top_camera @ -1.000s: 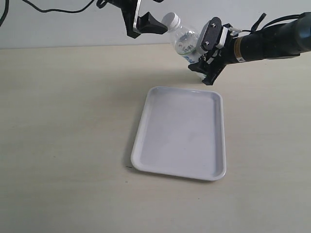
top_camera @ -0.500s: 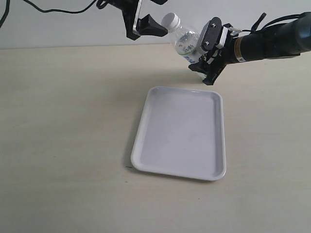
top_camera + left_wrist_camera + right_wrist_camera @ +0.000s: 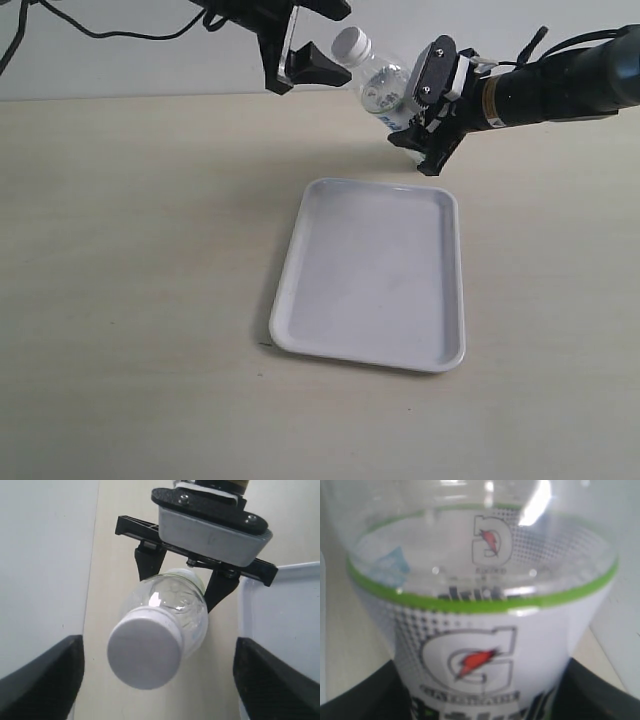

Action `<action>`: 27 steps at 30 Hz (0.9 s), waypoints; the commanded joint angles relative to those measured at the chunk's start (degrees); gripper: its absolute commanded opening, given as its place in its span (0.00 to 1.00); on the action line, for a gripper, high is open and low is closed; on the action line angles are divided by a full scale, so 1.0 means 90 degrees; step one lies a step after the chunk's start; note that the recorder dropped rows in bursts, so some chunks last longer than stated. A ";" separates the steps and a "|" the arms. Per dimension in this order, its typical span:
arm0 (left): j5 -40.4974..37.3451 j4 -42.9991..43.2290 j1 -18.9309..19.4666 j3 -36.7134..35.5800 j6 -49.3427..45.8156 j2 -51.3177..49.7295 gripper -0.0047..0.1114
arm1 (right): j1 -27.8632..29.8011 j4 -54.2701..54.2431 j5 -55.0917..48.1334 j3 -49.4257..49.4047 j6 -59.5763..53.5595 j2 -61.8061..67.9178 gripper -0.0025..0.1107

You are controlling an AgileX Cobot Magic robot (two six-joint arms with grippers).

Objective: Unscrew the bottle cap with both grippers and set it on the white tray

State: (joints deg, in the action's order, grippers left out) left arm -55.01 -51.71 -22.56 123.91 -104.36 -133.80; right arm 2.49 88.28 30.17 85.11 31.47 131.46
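The bottle (image 3: 384, 84) hangs tilted in the air behind the white tray (image 3: 375, 272), and my right gripper (image 3: 425, 100) is shut on its labelled body (image 3: 470, 645). The bottle cap (image 3: 350, 43) sits on the neck and points up and to the left. My left gripper (image 3: 328, 38) is open just in front of the cap. In the left wrist view the cap (image 3: 145, 652) faces the camera, and the dark fingers (image 3: 42, 680) stand wide on either side without touching it. The white tray holds nothing.
The pale table (image 3: 140, 260) spreads around the tray. A light wall (image 3: 120, 60) rises behind the table. Cables trail from both arms at the top of the exterior view.
My left gripper has shifted slightly right, towards the cap, and turned a little. The bottle and the right gripper have stayed still.
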 commanded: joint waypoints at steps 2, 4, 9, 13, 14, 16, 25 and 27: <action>0.0220 -0.0180 -0.0090 -0.0023 -0.0029 0.0017 0.71 | 0.0019 0.0329 0.0009 -0.0004 0.0075 -0.0037 0.02; 0.0191 -0.0179 -0.0090 -0.0023 -0.0029 0.0017 0.70 | 0.0019 0.0329 0.0009 -0.0004 0.0122 -0.0037 0.02; 0.0051 -0.0155 -0.0090 -0.0023 -0.0029 0.0017 0.50 | 0.0019 0.0329 -0.0003 -0.0004 0.0134 -0.0037 0.02; 0.0012 -0.0155 -0.0090 -0.0023 -0.0029 0.0017 0.35 | 0.0019 0.0329 -0.0003 -0.0004 0.0134 -0.0037 0.02; 0.0012 -0.0155 -0.0090 -0.0023 -0.0029 0.0017 0.34 | 0.0019 0.0317 -0.0003 -0.0004 0.0134 -0.0037 0.02; -0.0022 -0.0155 -0.0090 -0.0023 -0.0029 0.0017 0.33 | 0.0019 0.0317 -0.0003 -0.0004 0.0134 -0.0037 0.02; -0.0020 -0.0177 -0.0090 -0.0023 -0.0017 0.0017 0.37 | 0.0019 0.0305 -0.0031 -0.0004 0.0134 -0.0037 0.02; -0.0031 -0.0177 -0.0090 -0.0023 -0.0017 0.0017 0.43 | 0.0019 0.0305 -0.0031 -0.0004 0.0134 -0.0037 0.02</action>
State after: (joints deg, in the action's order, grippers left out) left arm -54.66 -52.64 -23.23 123.91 -104.70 -133.80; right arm 2.49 90.56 30.19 85.22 32.45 131.25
